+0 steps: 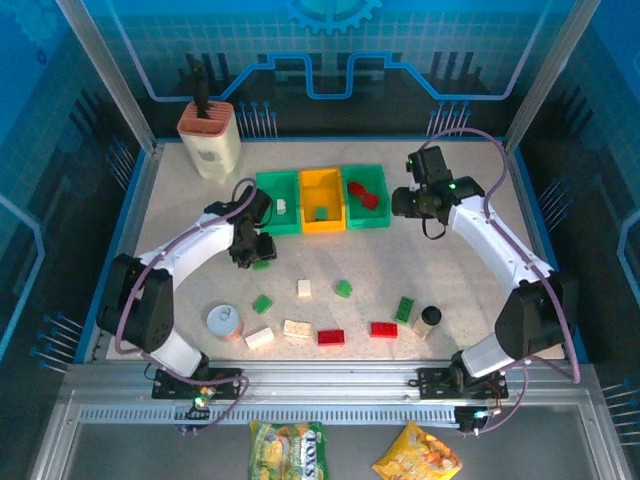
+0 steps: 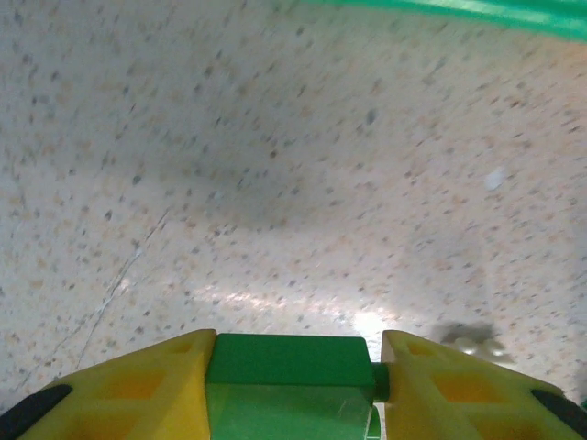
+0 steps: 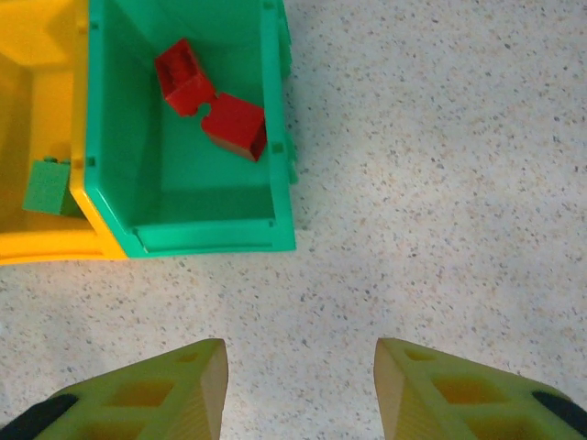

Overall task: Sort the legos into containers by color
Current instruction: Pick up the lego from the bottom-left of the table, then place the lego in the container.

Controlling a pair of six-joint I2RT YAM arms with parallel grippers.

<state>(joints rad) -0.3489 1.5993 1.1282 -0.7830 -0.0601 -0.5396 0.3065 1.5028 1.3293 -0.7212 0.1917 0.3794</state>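
While the left gripper is narrowed onto a green lego, pinched between its yellow fingers with the speckled table beyond, the right gripper hangs with its jaws apart and nothing between them.

Seen from above, the left gripper sits at 7 o'clock of the left green bin, just beside its near corner. The right gripper is at 3 o'clock of the right green bin, near it but apart.

The 3 containers stand joined in a row toward 12 o'clock on the table. The left green bin holds 1 cream lego, the yellow bin holds a second green lego, and the right green bin holds 2 red legos close together.

Toward 6 o'clock lie 3 green bricks, 3 cream bricks and 2 red bricks. A silver can stands at 7 o'clock, a black-capped cylinder at 5 o'clock, and a beige knife block at 11 o'clock.
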